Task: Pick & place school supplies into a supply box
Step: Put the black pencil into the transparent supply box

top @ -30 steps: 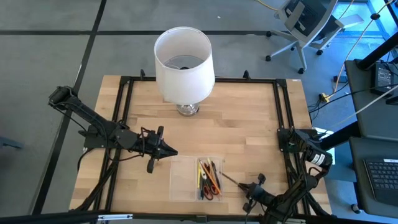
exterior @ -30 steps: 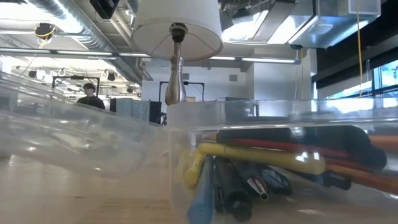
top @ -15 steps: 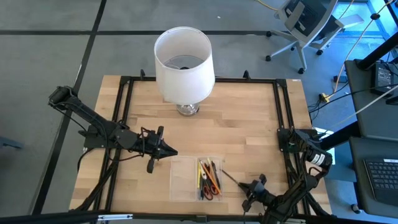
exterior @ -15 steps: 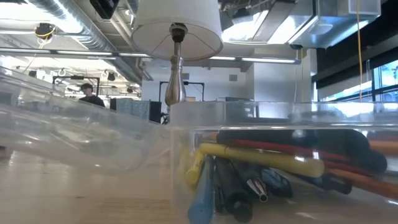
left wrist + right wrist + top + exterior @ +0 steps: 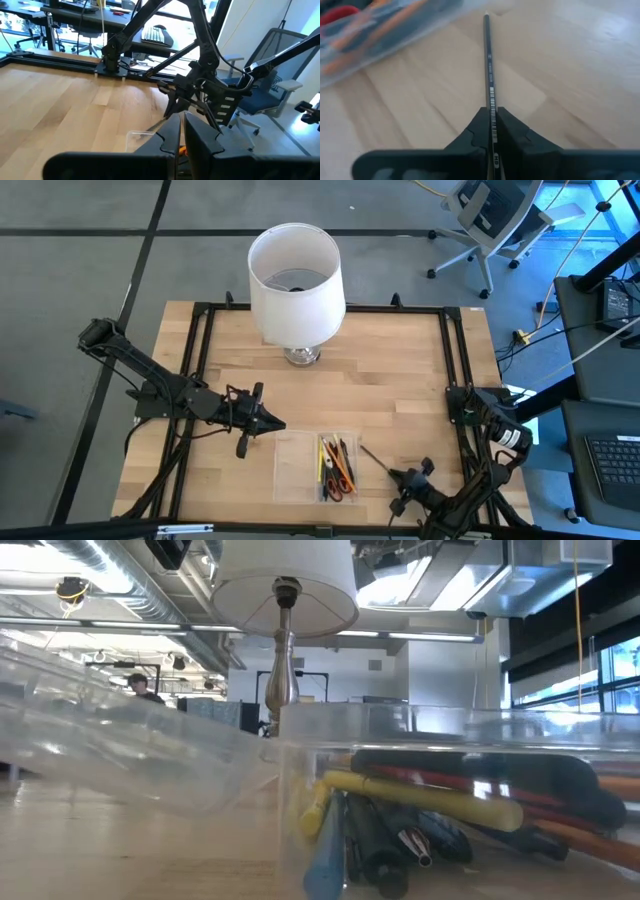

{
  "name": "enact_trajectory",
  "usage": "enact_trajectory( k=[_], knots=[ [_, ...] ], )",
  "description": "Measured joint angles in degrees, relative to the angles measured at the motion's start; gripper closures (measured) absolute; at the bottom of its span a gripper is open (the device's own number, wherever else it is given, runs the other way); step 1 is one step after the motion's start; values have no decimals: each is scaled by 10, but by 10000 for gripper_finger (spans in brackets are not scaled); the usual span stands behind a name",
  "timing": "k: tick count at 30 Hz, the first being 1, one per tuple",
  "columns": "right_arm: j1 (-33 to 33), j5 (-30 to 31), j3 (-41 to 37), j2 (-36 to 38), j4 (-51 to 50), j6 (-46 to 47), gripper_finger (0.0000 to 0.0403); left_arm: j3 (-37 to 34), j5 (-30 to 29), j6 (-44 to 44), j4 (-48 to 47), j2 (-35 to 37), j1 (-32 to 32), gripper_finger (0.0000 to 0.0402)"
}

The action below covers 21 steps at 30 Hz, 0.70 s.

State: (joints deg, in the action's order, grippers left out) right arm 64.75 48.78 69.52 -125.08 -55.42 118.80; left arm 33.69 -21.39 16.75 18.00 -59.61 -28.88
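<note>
The pencil [image 5: 488,75] is a thin, dark, rigid shaft. It is judged light, smooth and liable to pivot or slide between flat pads. The right hand [image 5: 491,131] grips it close to one end, so most of the length projects forward unsupported. A hold nearer the middle would resist swinging better, but the end grip leaves the free tip available to lead into the supply box [image 5: 315,466].

The right hand [image 5: 398,476] is at the near right of the table [image 5: 390,380], its two fingers clamped tight on the pencil. The free tip points toward the box's right wall, just beside it, not yet over it.

The clear plastic box sits at the near centre of the table. Yellow, orange, blue and black pens [image 5: 420,795] and red-handled scissors [image 5: 335,490] already lie in its right half.

The left hand [image 5: 268,423], closed and empty, waits left of the box.
</note>
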Motion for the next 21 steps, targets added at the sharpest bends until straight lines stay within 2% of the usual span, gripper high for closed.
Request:
enact_trajectory(
  k=[9,21],
  knots=[
    [0,-80,40,-1,-113,23,378,0,0,0,0,0,0,384],
    [0,-70,48,0,-89,32,374,0,0,0,0,0,0,384]
  ],
)
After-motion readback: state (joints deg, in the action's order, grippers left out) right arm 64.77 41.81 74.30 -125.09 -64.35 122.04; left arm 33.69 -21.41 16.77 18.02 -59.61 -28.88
